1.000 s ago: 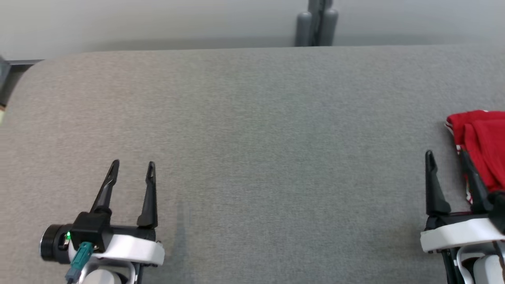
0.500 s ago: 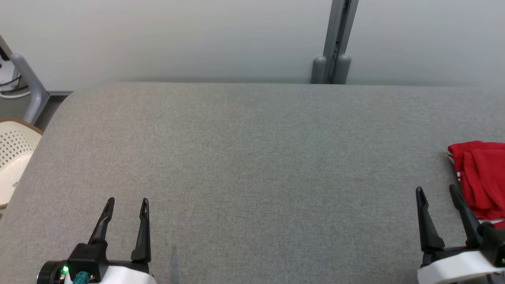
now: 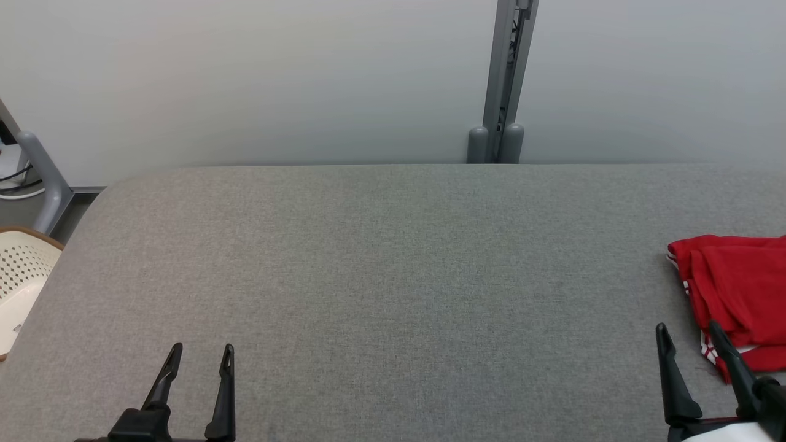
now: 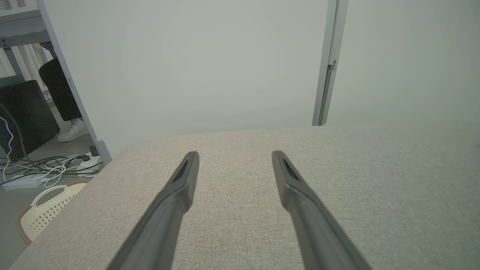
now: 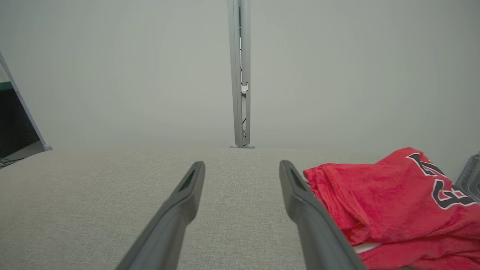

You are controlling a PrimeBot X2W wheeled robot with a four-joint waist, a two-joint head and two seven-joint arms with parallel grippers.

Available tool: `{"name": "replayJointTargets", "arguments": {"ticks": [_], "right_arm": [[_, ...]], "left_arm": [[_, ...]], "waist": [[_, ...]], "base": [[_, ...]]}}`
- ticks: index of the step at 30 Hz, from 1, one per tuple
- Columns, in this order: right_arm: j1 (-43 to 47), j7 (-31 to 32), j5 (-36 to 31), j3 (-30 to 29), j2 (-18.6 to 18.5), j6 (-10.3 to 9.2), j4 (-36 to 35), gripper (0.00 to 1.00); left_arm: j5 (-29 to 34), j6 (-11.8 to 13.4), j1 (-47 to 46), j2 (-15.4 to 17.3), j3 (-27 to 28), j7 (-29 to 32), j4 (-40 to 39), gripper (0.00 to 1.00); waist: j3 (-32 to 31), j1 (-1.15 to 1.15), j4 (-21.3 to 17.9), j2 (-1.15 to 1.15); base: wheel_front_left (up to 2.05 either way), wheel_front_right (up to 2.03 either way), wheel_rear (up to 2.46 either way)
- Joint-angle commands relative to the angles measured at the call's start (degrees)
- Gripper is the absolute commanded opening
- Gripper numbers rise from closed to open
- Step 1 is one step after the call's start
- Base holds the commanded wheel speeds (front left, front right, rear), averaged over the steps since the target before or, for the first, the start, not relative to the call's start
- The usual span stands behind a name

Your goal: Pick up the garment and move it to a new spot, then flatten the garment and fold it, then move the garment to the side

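Observation:
A red garment (image 3: 734, 291) with white trim lies bunched at the right edge of the grey table (image 3: 393, 276). In the right wrist view the garment (image 5: 390, 198) shows dark lettering and sits just right of my right fingers. My right gripper (image 3: 689, 331) stands open beside its near left corner, with nothing between the fingers. Far to the left, my left gripper (image 3: 202, 351) is open above bare table. The left wrist view shows that left gripper (image 4: 234, 155) open over the grey cloth surface.
A pale wall with a grey upright post (image 3: 503, 80) rises behind the table. A cream perforated basket (image 3: 18, 276) stands off the table's left edge. Cables (image 4: 48, 167) and a person's foot (image 4: 73, 131) are on the floor at the left.
The head camera has tilted up, so the table, garment and grippers sit lower in the picture. Both grippers stay open and the garment lies as before.

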Motion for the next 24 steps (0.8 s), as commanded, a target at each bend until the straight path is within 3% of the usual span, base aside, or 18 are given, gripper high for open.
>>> {"name": "replayJointTargets", "arguments": {"ticks": [1,24], "right_arm": [[0.5,0.4,0.2,-0.2,-0.1,0.01,-0.5,1.0],[1.0,1.2,-0.6,-0.3,-0.1,0.01,-0.8,1.0]], "left_arm": [[-0.3,0.2,0.7,0.3,0.1,-0.1,0.0,1.0],[-1.1,0.5,-0.2,1.1,-0.7,0.3,0.9,1.0]], "waist": [[-0.1,0.0,0.0,0.0],[-0.4,0.0,-0.2,0.0]], "base": [[0.0,0.0,0.0],[0.0,0.0,0.0]]}}
